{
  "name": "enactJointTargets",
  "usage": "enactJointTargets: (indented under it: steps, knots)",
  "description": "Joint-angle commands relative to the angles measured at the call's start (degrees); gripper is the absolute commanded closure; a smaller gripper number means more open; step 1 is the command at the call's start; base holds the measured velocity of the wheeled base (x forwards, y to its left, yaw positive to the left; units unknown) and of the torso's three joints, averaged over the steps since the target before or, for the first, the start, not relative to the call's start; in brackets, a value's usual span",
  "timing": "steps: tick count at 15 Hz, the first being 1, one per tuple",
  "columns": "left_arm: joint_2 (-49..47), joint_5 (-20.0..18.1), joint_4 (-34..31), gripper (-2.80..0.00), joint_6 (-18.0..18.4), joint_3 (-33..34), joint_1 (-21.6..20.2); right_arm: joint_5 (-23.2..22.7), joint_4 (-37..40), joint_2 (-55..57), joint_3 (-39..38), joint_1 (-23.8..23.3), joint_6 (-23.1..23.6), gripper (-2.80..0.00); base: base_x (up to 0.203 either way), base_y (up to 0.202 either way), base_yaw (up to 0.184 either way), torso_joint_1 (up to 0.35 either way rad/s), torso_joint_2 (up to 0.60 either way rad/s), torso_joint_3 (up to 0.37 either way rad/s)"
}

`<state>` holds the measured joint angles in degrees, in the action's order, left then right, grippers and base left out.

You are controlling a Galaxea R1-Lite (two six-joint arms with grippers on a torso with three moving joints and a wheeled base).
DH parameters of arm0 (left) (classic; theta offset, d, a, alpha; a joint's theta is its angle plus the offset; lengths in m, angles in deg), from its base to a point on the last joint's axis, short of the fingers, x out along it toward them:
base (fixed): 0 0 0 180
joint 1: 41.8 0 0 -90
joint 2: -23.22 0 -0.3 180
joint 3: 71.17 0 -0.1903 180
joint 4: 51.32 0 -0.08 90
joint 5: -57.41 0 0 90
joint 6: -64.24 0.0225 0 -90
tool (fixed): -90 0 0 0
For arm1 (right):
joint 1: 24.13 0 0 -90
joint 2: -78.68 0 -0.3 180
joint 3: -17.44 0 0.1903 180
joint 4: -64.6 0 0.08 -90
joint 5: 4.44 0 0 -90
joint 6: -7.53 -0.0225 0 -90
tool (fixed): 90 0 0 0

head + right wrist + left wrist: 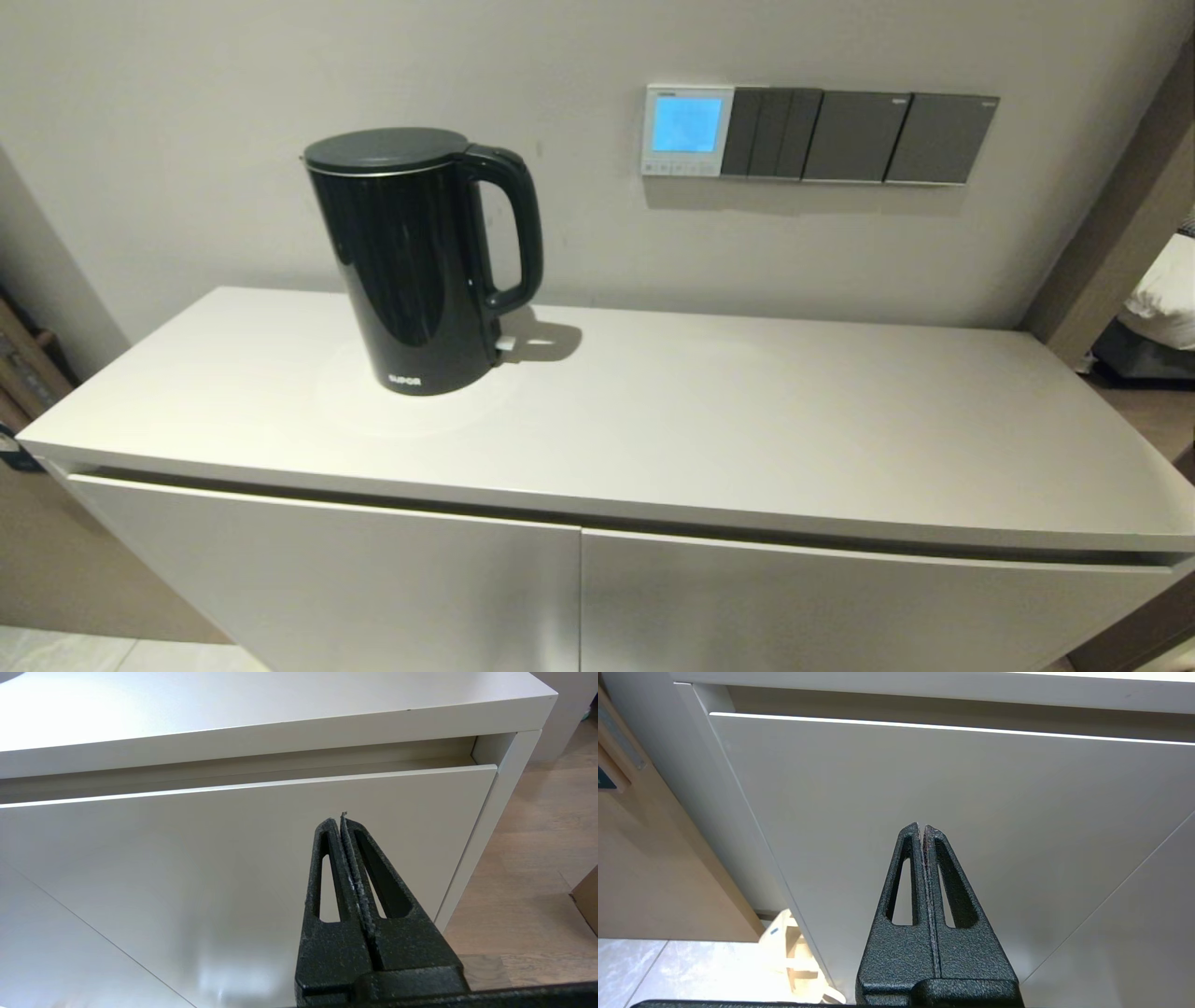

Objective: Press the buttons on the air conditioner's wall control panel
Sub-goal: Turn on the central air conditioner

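Observation:
The air conditioner's wall control panel (688,131), a small white square with a glowing light-blue screen, hangs on the wall above the cabinet in the head view. Its buttons (681,169), a row of tiny pale keys, run along its lower edge. Neither arm shows in the head view. My left gripper (922,827) is shut and empty, low in front of the left cabinet door. My right gripper (340,820) is shut and empty, in front of the right cabinet door, below the cabinet top. The panel does not show in either wrist view.
A black electric kettle (415,261) stands on the white cabinet top (747,420), left of and below the panel. Three dark grey switch plates (859,136) adjoin the panel's right side. The cabinet doors (924,788) face both grippers. Wood floor (537,858) lies to the cabinet's right.

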<state>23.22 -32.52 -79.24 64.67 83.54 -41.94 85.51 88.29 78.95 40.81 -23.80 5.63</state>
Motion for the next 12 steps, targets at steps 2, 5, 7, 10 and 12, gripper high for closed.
enactJointTargets:
  steps: [2,5,7,10,12]
  knots:
    - [-0.1,0.0,0.0,0.00,0.0,0.0,0.0,0.0,0.0,0.1,-0.1,0.0,0.1,0.00,0.000,0.000,0.000,0.000,0.00,0.000]
    - [-0.1,0.0,0.0,0.00,0.0,0.0,0.0,0.0,0.0,0.1,-0.1,0.0,0.1,0.00,0.000,0.000,0.000,0.000,0.00,0.000]
    - [-0.1,0.0,0.0,0.00,0.0,0.0,0.0,0.0,0.0,0.1,-0.1,0.0,0.1,0.00,0.000,0.000,0.000,0.000,0.00,0.000]
    - [-0.1,0.0,0.0,0.00,0.0,0.0,0.0,0.0,-0.2,0.1,0.0,0.0,0.3,0.00,0.000,0.000,0.000,0.000,0.00,0.000]
    - [-0.1,0.0,0.0,0.00,0.0,0.0,0.0,0.0,-0.2,0.1,0.0,0.0,0.5,0.00,0.000,0.000,0.000,0.000,0.00,0.000]
